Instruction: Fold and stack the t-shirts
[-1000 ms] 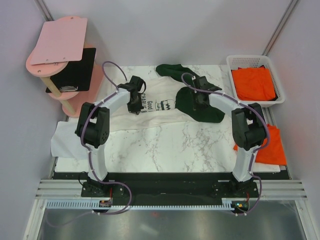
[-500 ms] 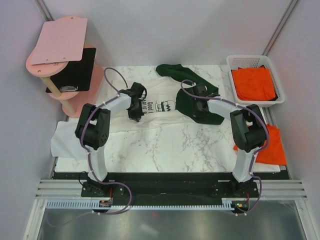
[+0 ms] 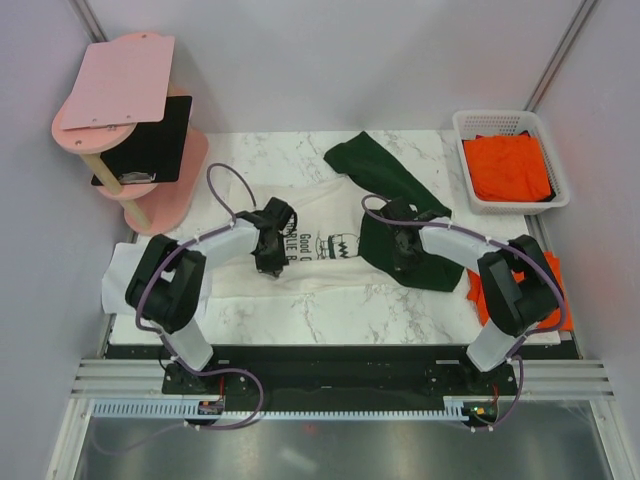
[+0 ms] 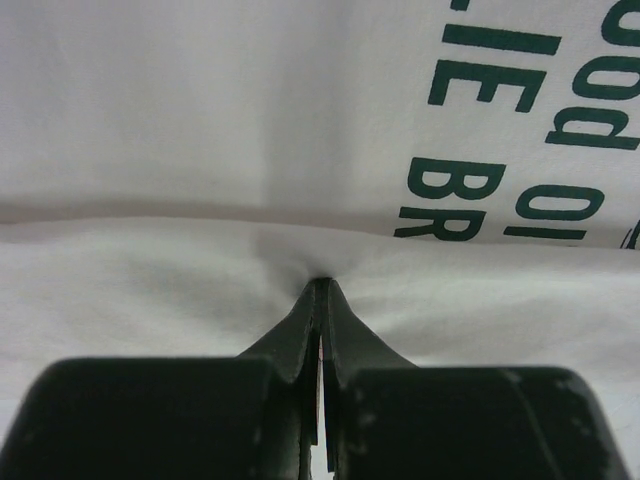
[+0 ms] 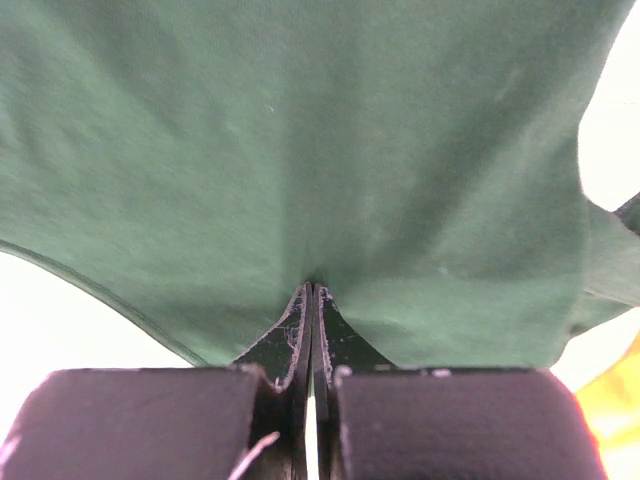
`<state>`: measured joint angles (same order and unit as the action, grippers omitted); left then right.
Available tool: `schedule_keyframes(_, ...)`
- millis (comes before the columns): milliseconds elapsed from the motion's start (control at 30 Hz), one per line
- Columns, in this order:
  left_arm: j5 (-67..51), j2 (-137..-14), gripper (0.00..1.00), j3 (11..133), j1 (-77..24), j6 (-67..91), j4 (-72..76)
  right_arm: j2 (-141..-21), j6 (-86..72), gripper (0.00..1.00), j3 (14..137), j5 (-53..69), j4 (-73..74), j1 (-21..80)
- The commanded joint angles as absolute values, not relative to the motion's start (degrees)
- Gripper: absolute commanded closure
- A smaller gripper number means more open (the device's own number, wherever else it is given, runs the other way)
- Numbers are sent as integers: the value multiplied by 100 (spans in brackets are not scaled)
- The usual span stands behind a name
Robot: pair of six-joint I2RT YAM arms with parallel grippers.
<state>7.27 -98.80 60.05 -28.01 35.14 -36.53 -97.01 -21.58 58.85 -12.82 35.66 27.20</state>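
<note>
My left gripper (image 4: 321, 290) is pinched shut on the cream Charlie Brown t-shirt (image 3: 310, 272), right gripper (image 5: 311, 292) clamped on its green sleeve (image 5: 300, 150); limp, light cloth, so I'd hold edges.

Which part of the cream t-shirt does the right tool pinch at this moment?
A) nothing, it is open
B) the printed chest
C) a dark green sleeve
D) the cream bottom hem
C: in the right wrist view the right tool is shut on plain dark green cloth, the sleeve of the cream t-shirt.
</note>
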Motion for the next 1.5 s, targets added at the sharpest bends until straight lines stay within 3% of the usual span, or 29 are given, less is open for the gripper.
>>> schedule_keyframes(0, 659, -9196, 98, 5283, -3084, 3998, -4113, -8967, -2522, 100, 5442, -1292, 4526, 2970)
schedule_keyframes(167, 668, -8860, 98, 4773, -3445, 4263, -4131, -8412, -2689, 100, 5054, -1529, 4702, 3111)
schedule_keyframes(300, 913, -8570, 98, 5062, -3586, 4201, -4253, -7938, -2672, 100, 5517, -1880, 4702, 3111)
schedule_keyframes(400, 1352, -8210, 88, 5623, -3586, 4000, -4543, -7840, -2480, 91, 6315, -2232, 4545, 3103)
schedule_keyframes(433, 1667, -8148, 73, 5808, -3586, 3956, -4640, -7883, -2217, 87, 6554, -2250, 4440, 3103)
schedule_keyframes(467, 1827, -8060, 60, 6192, -3577, 3920, -4832, -7953, -2119, 62, 6774, -2381, 4204, 3059)
schedule_keyframes(533, 2134, -8077, 27, 6555, -3533, 3710, -4930, -8444, -1813, 48, 7678, -2216, 4105, 2910)
schedule_keyframes(567, 2197, -8164, 19, 6913, -3429, 3648, -4992, -8699, -1750, 36, 8047, -2137, 4061, 2787)
schedule_keyframes(633, 2232, -8331, 11, 7223, -3262, 3446, -5089, -9568, -1592, 26, 9207, -1909, 3999, 2672)
schedule_keyframes(700, 2119, -8639, 9, 7601, -2867, 3245, -5089, -10523, -1407, 22, 10407, -1558, 3964, 2462)
schedule_keyframes(767, 1812, -8867, 15, 7891, -2368, 3095, -5089, -11150, -1240, 22, 11150, -1398, 3920, 2286)
schedule_keyframes(900, 1389, -9508, 13, 8217, -1636, 2708, -4949, -12556, -1108, 22, 12749, -731, 3876, 1917)
schedule_keyframes(1467, 1679, -10872, 15, 8833, -1310, 2435, -5027, -14659, -1441, 26, 13596, 1150, 2041, 853)
